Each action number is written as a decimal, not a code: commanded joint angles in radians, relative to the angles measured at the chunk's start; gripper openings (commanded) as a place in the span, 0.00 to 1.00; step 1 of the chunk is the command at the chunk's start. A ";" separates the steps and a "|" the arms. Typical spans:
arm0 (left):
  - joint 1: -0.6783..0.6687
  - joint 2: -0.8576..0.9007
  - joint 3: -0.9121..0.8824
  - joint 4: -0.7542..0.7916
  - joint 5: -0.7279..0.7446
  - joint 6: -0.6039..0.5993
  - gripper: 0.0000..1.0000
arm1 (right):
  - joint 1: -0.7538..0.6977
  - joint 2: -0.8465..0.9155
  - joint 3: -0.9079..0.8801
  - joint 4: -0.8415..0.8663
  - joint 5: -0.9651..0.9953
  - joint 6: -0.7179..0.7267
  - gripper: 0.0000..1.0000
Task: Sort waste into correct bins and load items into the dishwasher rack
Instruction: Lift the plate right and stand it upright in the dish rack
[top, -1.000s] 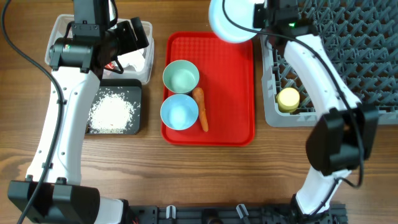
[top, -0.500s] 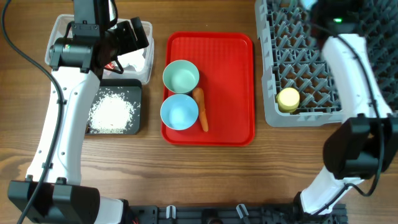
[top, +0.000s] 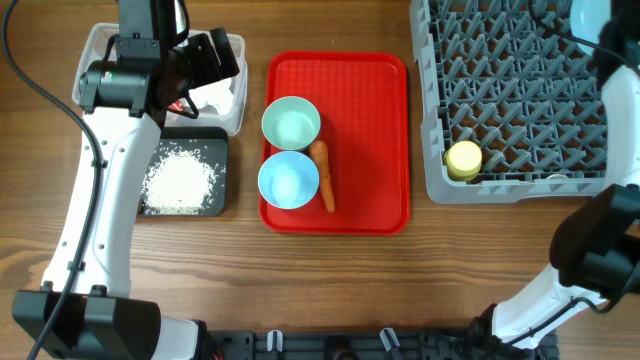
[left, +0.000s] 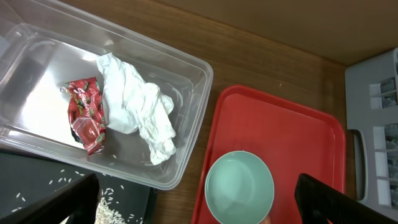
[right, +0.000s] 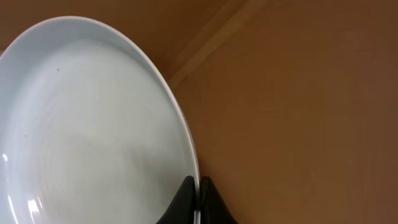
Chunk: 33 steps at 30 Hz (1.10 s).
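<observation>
Glossy light blue plate (right: 87, 124), clear plastic tub (left: 186, 81), smooth red tray (top: 370, 130), matt wood-grain table (top: 330, 280).

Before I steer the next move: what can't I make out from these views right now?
- Plate: right wrist view cuts it off at the edges; overhead shows only a sliver at the top right corner.
- Right gripper: fingertips only, pinching the plate's rim.
- Left gripper: only two dark fingers at the bottom edge of its wrist view.
- Clear tub: overhead, the left arm covers most of it.

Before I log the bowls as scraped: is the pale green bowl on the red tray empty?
Empty. The pale green bowl stands upright on the red tray, and its inside shows bare in both the overhead and left wrist views.
</observation>
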<state>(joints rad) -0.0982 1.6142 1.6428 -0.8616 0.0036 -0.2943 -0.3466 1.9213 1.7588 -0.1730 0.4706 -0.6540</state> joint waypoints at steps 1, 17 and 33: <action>-0.002 0.002 0.000 0.000 -0.016 -0.009 1.00 | -0.038 0.051 0.016 0.032 -0.088 -0.154 0.04; -0.002 0.002 0.000 0.000 -0.016 -0.009 1.00 | 0.053 0.082 0.016 0.036 -0.128 -0.106 0.05; -0.002 0.002 0.000 0.000 -0.016 -0.009 1.00 | 0.063 0.159 0.016 0.039 -0.087 -0.180 0.04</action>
<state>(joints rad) -0.0982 1.6142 1.6428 -0.8619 0.0036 -0.2943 -0.2932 2.0613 1.7588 -0.1234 0.3676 -0.8253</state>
